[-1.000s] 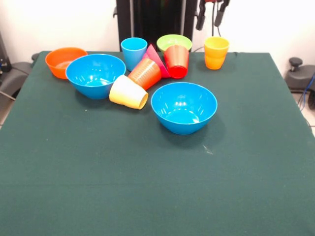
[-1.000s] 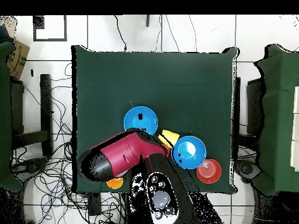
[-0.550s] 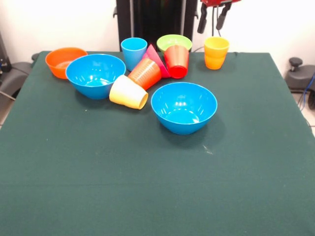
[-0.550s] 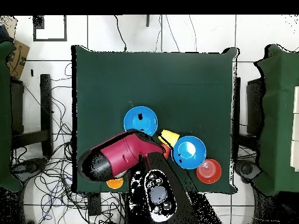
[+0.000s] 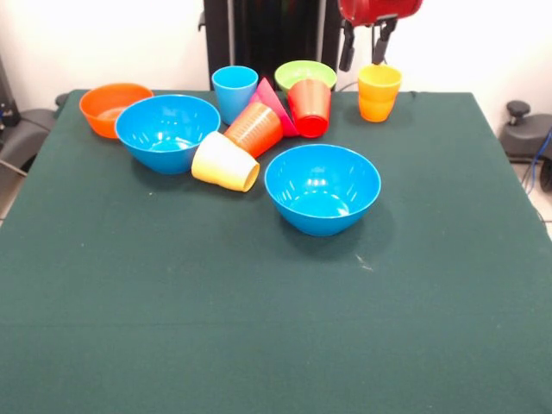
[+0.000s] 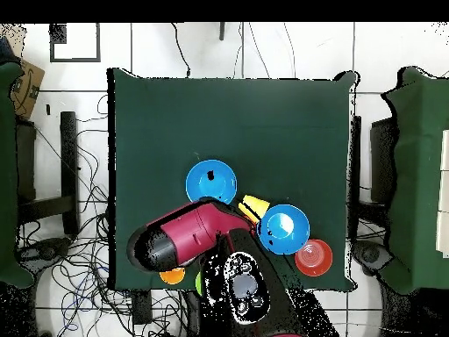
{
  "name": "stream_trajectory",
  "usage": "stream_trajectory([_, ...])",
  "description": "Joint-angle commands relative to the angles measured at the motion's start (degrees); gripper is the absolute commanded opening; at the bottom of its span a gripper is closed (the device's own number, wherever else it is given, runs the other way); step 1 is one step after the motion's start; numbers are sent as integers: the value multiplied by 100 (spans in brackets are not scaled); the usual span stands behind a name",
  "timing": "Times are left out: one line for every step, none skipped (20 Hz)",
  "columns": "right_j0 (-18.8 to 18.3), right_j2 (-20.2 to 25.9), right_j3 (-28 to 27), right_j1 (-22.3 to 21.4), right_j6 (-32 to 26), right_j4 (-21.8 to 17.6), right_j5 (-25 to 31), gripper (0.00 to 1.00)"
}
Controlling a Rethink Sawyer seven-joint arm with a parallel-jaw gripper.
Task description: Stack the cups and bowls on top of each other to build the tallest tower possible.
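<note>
Nothing stacked yet: my hand (image 5: 363,47), fingers apart and empty, hangs just beside the yellow-orange cup (image 5: 379,92), so next I'd centre over it and descend.

A dark green table (image 5: 259,345) and floor cables (image 6: 79,263).

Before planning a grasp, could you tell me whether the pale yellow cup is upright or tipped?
Tipped: the pale yellow cup lies on its side.
</note>
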Motion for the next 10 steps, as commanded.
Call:
stream_trajectory([155,-201,0,516,735,-195,-471,100])
stream_trajectory([161,-203,16,531,748,-172,-506,100])
stream_trajectory([168,-208,24,528,745,-151,-518,100])
stream_trajectory([175,-212,31,525,743,-130,-530,100])
stream_trajectory([213,-218,23,565,780,-86,-556,100])
stream_trajectory([246,-238,21,580,790,-74,-563,100])
stream_trajectory([273,-255,25,588,807,-66,-575,100])
stream_trajectory([301,-271,29,596,824,-58,-588,100])
stream_trajectory([303,-275,44,587,813,-36,-592,100])
stream_trajectory([320,-287,51,587,812,-14,-603,100])
